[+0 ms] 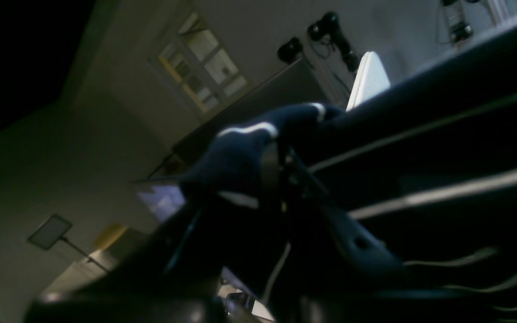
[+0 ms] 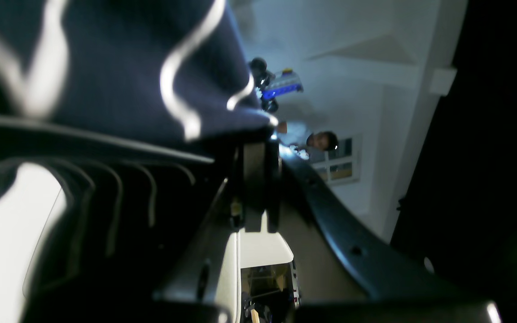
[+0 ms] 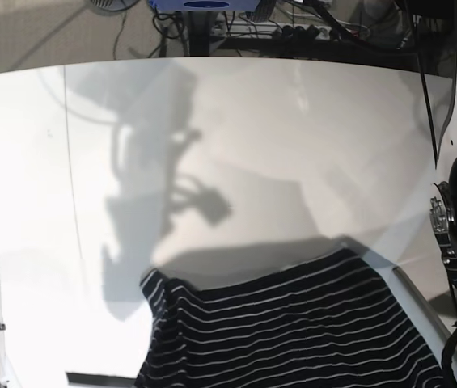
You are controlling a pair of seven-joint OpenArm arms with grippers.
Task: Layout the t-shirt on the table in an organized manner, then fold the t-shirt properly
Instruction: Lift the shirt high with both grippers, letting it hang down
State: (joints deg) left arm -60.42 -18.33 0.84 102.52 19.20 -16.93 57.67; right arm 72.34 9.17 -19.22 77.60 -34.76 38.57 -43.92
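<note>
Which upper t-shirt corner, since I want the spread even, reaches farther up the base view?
The t-shirt corner on the view's right, pointed and higher in the picture; the one on the left is rounded and lower.

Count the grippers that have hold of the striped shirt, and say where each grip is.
2. The left gripper pinches a bunched fold of the t-shirt; the right gripper clamps another edge. In the base view neither grip point shows.
</note>
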